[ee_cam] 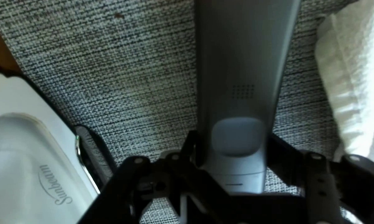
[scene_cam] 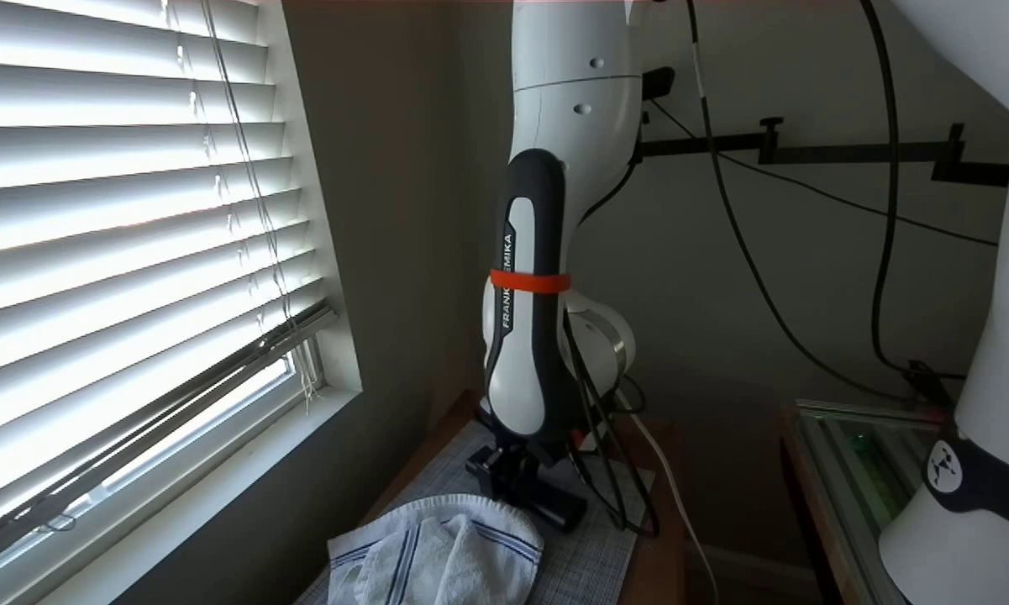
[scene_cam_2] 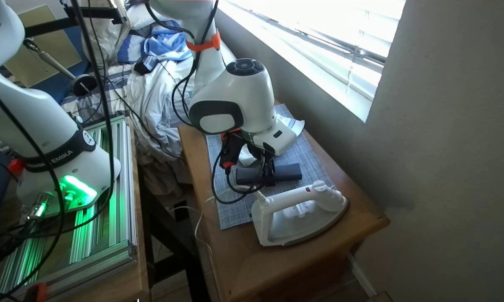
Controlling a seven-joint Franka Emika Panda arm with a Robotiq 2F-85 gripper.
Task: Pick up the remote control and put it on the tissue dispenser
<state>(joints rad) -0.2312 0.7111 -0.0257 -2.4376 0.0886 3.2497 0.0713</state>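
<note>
So, I'm holding the long, dark-grey plastic remote control (ee_cam: 243, 62), the black two-fingered gripper (ee_cam: 233, 146) clamping it with a finger sitting against each long side. The remote is stretching over the grey woven mat (ee_cam: 127, 77); whether it's touching the weave, I'm not managing to tell. My white-and-black jointed arm (scene_cam: 588, 160), wearing a bright orange-red band (scene_cam: 531, 281), is hanging down over the brown wooden table (scene_cam_2: 256, 268). In the wrist view, the white plastic Sunbeam iron (ee_cam: 28, 149) is sitting on one side, the white, blue-striped towelling cloth (ee_cam: 352, 84) lying rumpled on the other. In an exterior view, the iron is resting soleplate-down across the mat's edge, near the remote but standing apart.
</note>
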